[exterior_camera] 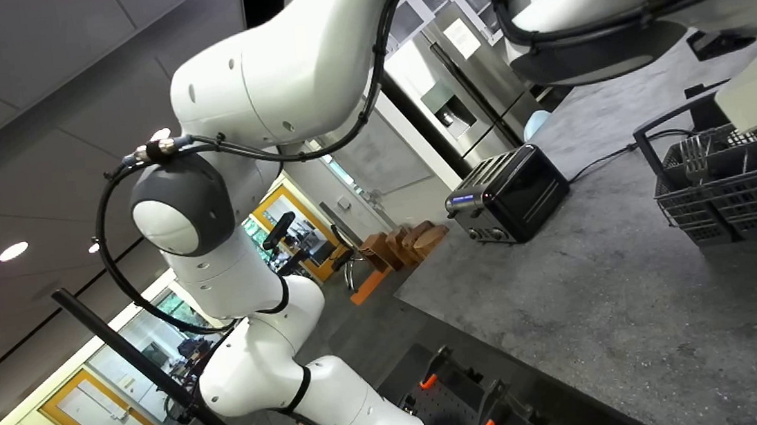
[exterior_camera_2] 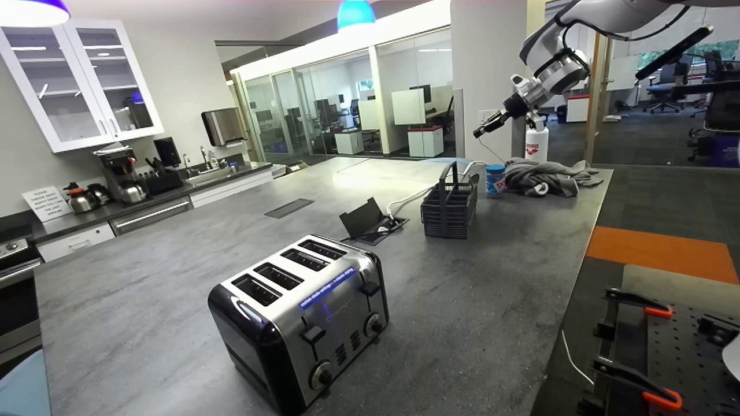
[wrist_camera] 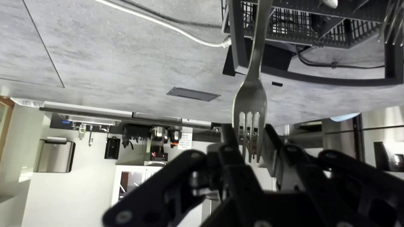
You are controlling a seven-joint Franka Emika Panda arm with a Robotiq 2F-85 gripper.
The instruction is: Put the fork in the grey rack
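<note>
The hand (wrist_camera: 250,138) gripped the fork (wrist_camera: 251,94) by its tined end, one finger on either side, the fork's handle pointing away from it. In an exterior view the fork hung at a slant below the fingertips, in the air above the bench (exterior_camera_2: 462,294) and clear of the grey rack (exterior_camera_2: 448,218). The rack stood upright on the bench; in an exterior view another fork (exterior_camera: 695,158) stood in it, tines up. Near the rack were a blue-lidded jar (exterior_camera_2: 495,180) and, just beside that, a crumpled grey cloth (exterior_camera_2: 546,176). A black and silver toaster (exterior_camera_2: 298,323) stood well apart from the rack.
</note>
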